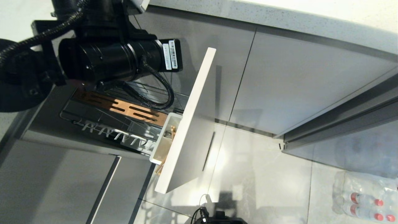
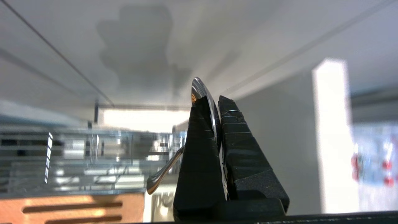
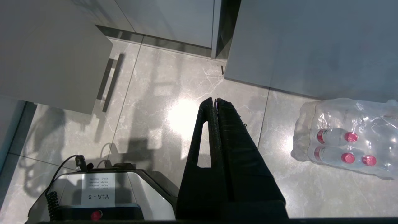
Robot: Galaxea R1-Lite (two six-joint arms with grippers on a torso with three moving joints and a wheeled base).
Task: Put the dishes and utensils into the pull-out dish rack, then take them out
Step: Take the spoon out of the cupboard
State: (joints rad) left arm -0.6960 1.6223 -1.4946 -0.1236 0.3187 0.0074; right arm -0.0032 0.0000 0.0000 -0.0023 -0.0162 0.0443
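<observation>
The left gripper (image 2: pixel 217 102) is clamped on the slim silver metal spoon (image 2: pixel 205 93): in the left wrist view the two black fingers pinch the bowl of the spoon edge-on between their tips, the shiny rim poking out past them, while the long handle runs back and away beside one finger, ending in a rounded tip. So the spoon's long axis lies roughly along the fingers rather than across them. In the head view the left arm (image 1: pixel 108 59) hangs over the pull-out chrome wire dish rack (image 1: pixel 102 124), its gripper hidden beneath the arm's black housing. From that arm the white rectangular utensil cup (image 1: pixel 163 140) lies toward about four o'clock, tucked against the inside of the rack's narrow pale front panel (image 1: pixel 189 124), with the thin light wooden chopsticks (image 1: pixel 172 129) already standing in it. The slotted wooden strip (image 1: pixel 124 107) and the white pronged plate tray (image 1: pixel 124 137) sit between arm and cup — no pink dishes show on them. My reading is that the spoon either goes into that cup or has just come from it; the pictures do not settle which. The right gripper (image 3: pixel 215 101) is pressed shut on nothing, parked low over the grey tiled floor (image 3: pixel 186 93), well apart from the rack, so the left arm is the nearer one.
</observation>
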